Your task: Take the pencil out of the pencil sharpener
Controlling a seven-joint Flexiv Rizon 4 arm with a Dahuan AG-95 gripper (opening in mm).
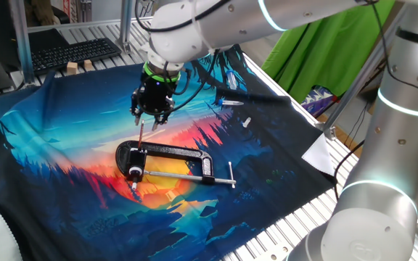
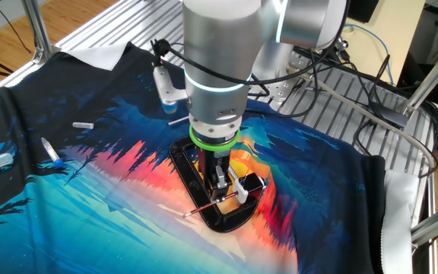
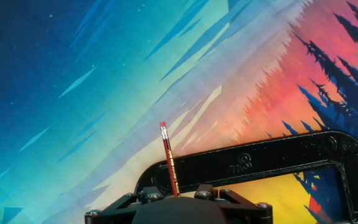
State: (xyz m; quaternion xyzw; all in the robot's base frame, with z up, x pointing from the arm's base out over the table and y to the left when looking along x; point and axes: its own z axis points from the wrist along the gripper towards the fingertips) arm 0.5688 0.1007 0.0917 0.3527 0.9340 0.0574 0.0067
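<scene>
Only pencil [image 3: 169,160] tip hidden below.

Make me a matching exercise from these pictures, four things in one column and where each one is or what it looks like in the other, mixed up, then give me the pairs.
Things:
1. pencil
2. C-clamp
3. keyboard
4. gripper

Descriptions:
A. off the printed cloth, at the table's edge
B. thin reddish-brown stick
C. pointing down just above the clamp's curved end
D. black frame with a silver screw rod, lying flat on the cloth

Pairs: 1-B, 2-D, 3-A, 4-C
</scene>
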